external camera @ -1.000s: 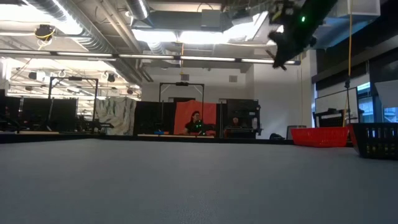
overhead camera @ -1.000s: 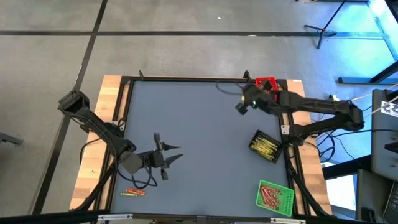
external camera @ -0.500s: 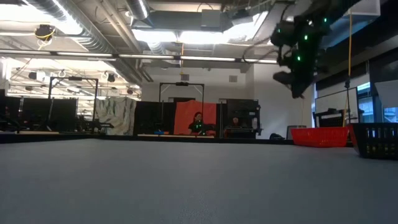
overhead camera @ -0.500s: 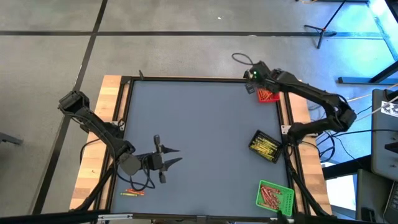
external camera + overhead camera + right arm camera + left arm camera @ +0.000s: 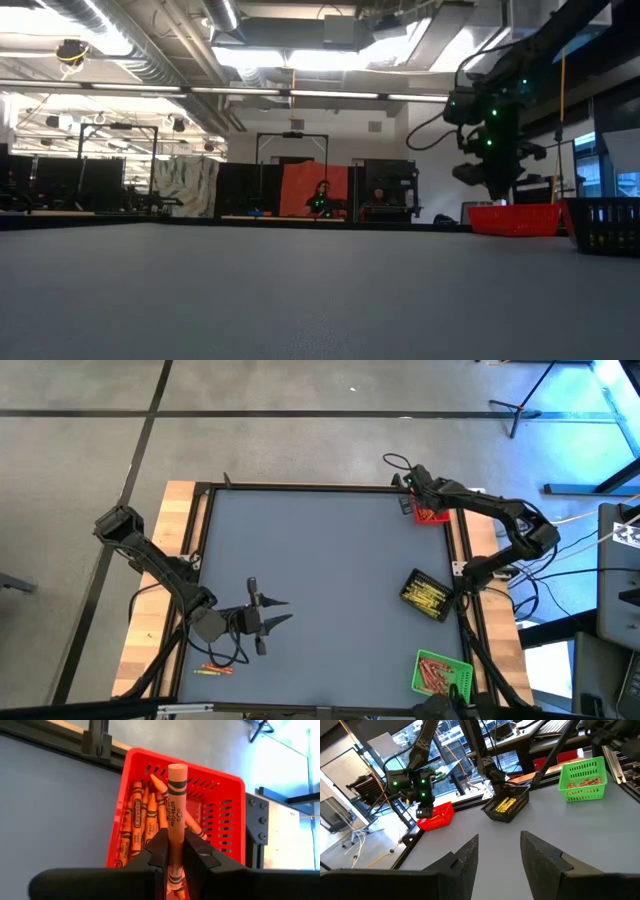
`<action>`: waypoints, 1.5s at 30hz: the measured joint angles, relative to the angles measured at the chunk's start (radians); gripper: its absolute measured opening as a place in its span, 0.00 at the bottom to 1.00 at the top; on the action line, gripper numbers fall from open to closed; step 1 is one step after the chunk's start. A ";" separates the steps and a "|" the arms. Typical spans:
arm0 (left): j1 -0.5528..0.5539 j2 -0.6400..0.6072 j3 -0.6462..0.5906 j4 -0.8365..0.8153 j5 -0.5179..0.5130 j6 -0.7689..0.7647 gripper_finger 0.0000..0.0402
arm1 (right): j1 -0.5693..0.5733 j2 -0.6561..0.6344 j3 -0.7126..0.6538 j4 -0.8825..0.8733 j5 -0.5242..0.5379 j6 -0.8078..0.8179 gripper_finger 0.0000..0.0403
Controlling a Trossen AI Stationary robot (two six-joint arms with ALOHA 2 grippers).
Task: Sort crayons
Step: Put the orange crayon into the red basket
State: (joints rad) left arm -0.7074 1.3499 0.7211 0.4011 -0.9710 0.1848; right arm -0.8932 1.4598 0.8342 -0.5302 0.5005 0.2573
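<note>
The right gripper [image 5: 175, 851] pinches one orange crayon [image 5: 175, 815] between its two fingers, the stick standing upright out of the jaws with its flat end up. Directly beyond the fingertips sits the red tray [image 5: 216, 787], holding several more orange crayons [image 5: 137, 825] that lie lengthwise along its floor — the held crayon hangs over them, and whether it touches any cannot be told. From above, this gripper [image 5: 408, 503] is at the table's far right corner, over the left part of that red tray [image 5: 432, 515].

The left gripper [image 5: 496, 855] hovers over the grey table [image 5: 330, 580] near its left front, fingers spread apart and holding nothing. Just beside it, toward the table's front edge, a few loose crayons [image 5: 213, 668] lie in a short row. Well ahead of its fingers stands the black tray [image 5: 507, 805] with yellow crayons inside, off to one side the green tray [image 5: 582, 777] with reddish ones — and farther still the red tray [image 5: 437, 816] under the other arm
</note>
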 joint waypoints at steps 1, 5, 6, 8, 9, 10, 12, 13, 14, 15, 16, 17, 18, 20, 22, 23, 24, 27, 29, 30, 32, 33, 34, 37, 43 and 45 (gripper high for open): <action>0.000 0.000 0.000 0.000 0.000 0.000 0.32 | 0.000 0.003 -0.004 0.006 0.000 0.000 0.10; 0.004 0.000 0.000 0.000 0.000 0.000 0.32 | 0.002 0.007 -0.005 0.007 -0.044 -0.004 0.12; 0.007 0.000 0.000 0.000 0.000 0.000 0.32 | 0.002 0.007 -0.005 0.007 -0.056 -0.004 0.13; 0.015 0.000 0.000 0.000 0.010 -0.002 0.32 | 0.002 0.001 -0.005 0.006 -0.058 -0.007 0.19; 0.021 0.000 0.000 -0.001 0.029 -0.011 0.32 | 0.003 -0.003 -0.005 0.006 -0.058 -0.007 0.21; 0.027 0.000 0.000 -0.006 0.049 -0.024 0.32 | 0.002 -0.009 -0.005 0.006 -0.058 -0.007 0.25; 0.039 0.000 0.000 -0.012 0.081 -0.039 0.32 | 0.002 -0.017 0.002 -0.017 -0.061 -0.017 0.31; 0.043 0.000 0.000 -0.014 0.090 -0.044 0.32 | 0.003 -0.022 0.011 -0.037 -0.066 -0.022 0.34; 0.047 0.000 0.000 -0.017 0.097 -0.047 0.32 | 0.006 -0.029 0.024 -0.058 -0.070 -0.023 0.36; 0.051 0.000 0.000 -0.020 0.103 -0.048 0.32 | 0.018 -0.041 0.038 -0.077 -0.075 -0.023 0.39; 0.054 0.000 0.000 -0.026 0.111 -0.049 0.32 | 0.035 -0.055 0.046 -0.089 -0.075 -0.029 0.40; 0.056 0.000 0.000 -0.031 0.122 -0.052 0.32 | 0.059 -0.075 0.050 -0.091 -0.076 -0.038 0.42; 0.059 0.000 0.000 -0.034 0.136 -0.061 0.32 | 0.089 -0.097 0.050 -0.086 -0.082 -0.050 0.43; 0.065 0.000 0.001 -0.053 0.178 -0.093 0.32 | 0.168 -0.145 0.050 -0.055 -0.095 -0.056 0.44; 0.067 0.000 0.001 -0.111 0.221 -0.153 0.32 | 0.267 -0.186 0.050 -0.004 -0.103 -0.055 0.44; 0.067 0.000 0.001 -0.152 0.246 -0.192 0.32 | 0.322 -0.203 0.049 0.029 -0.105 -0.054 0.44; 0.067 0.000 0.001 -0.196 0.271 -0.236 0.32 | 0.382 -0.218 0.042 0.086 -0.109 -0.054 0.44; 0.067 0.000 0.001 -0.329 0.365 -0.387 0.32 | 0.549 -0.230 0.020 0.295 -0.111 -0.082 0.44; 0.063 0.000 0.001 -0.396 0.442 -0.481 0.32 | 0.649 -0.225 0.010 0.412 -0.114 -0.111 0.44; 0.058 0.000 0.001 -0.431 0.482 -0.524 0.32 | 0.694 -0.219 0.005 0.473 -0.114 -0.126 0.44; 0.039 0.000 0.001 -0.509 0.556 -0.602 0.32 | 0.779 -0.205 -0.001 0.574 -0.119 -0.144 0.44; 0.027 0.001 0.001 -0.550 0.588 -0.638 0.32 | 0.817 -0.193 -0.002 0.608 -0.121 -0.159 0.44; 0.014 0.003 0.001 -0.588 0.623 -0.669 0.32 | 0.855 -0.181 -0.002 0.645 -0.129 -0.171 0.44; -0.032 0.008 0.001 -0.706 0.703 -0.768 0.32 | 0.955 -0.144 -0.002 0.723 -0.136 -0.207 0.44; -0.109 0.030 0.001 -0.818 0.870 -1.010 0.31 | 1.107 -0.004 -0.003 0.904 -0.136 -0.223 0.44; -0.142 0.037 0.001 -0.841 0.915 -1.070 0.31 | 1.144 0.044 -0.003 0.980 -0.136 -0.252 0.44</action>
State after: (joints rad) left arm -0.8497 1.3871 0.7219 -0.4398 -0.0558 -0.8847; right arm 0.2505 1.5043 0.8311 0.4502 0.3649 0.0057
